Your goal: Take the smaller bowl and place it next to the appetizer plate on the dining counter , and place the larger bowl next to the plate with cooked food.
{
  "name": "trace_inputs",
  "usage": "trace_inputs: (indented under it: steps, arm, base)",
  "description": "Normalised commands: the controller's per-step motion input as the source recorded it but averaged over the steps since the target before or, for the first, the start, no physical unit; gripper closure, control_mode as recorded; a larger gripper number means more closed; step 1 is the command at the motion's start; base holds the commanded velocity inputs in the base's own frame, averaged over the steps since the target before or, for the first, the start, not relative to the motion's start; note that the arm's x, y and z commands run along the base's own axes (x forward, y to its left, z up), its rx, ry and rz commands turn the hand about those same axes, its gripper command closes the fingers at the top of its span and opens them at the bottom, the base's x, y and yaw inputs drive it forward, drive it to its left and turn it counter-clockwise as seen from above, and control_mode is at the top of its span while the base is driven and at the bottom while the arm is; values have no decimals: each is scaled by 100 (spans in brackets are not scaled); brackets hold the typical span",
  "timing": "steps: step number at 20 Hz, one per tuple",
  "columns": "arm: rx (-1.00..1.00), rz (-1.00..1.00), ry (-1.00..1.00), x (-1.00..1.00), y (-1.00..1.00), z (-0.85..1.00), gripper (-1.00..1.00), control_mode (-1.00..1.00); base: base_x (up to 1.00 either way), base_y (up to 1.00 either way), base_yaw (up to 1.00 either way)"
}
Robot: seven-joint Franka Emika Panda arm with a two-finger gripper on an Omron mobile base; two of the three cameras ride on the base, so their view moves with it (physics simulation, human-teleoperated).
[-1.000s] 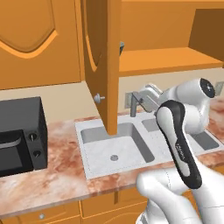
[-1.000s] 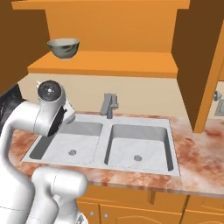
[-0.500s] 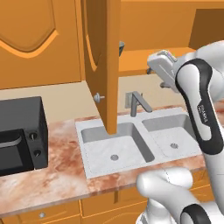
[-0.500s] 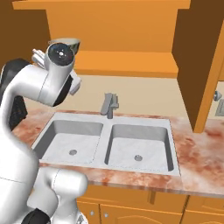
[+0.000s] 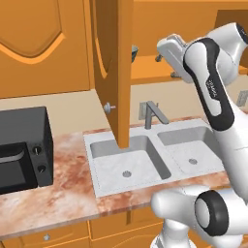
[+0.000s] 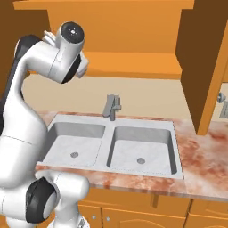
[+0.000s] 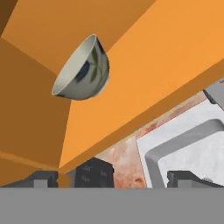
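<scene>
A round bowl [image 7: 81, 70], dark grey-green outside and pale cream inside, stands alone on the orange cabinet shelf [image 7: 144, 74]. With nothing beside it to compare, I cannot tell if it is the smaller bowl or the larger one. In the left base view a sliver of the bowl [image 5: 135, 52] shows behind the open door's edge. My gripper [image 7: 114, 179] is open and empty, level with the shelf and well short of the bowl. In the left base view the gripper [image 5: 165, 66] hangs to the right of the bowl. The dining counter and both plates are out of view.
An open cabinet door [image 5: 114, 72] hangs edge-on just left of the bowl. Below lie a double sink [image 6: 111, 147] with a grey faucet [image 6: 111, 106] in a marbled counter [image 5: 53, 193]. A black microwave [image 5: 22, 150] stands at the left. Another door [image 6: 213, 67] hangs open at the right.
The arm has swung up from above the sink to shelf height, and now covers the bowl in the right base view. The gripper has stayed open.
</scene>
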Motion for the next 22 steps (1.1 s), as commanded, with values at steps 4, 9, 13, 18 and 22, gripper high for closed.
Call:
trace_inputs:
  steps: [4,9,13,18,22]
  arm:
    - [2,-6,1,100,33,8,-100,-100]
    - [0,-5,4,100,25,1,-100,-100]
    - [0,-3,5,96,1,14,-100,-100]
    - [0,-1,3,54,3,29,-100,-100]
    - [-2,0,-1,1,2,-9,-100,-100]
  base:
    - [0,0,0]
    - [0,0,0]
    - [0,0,0]
    - [0,0,0]
    - [0,0,0]
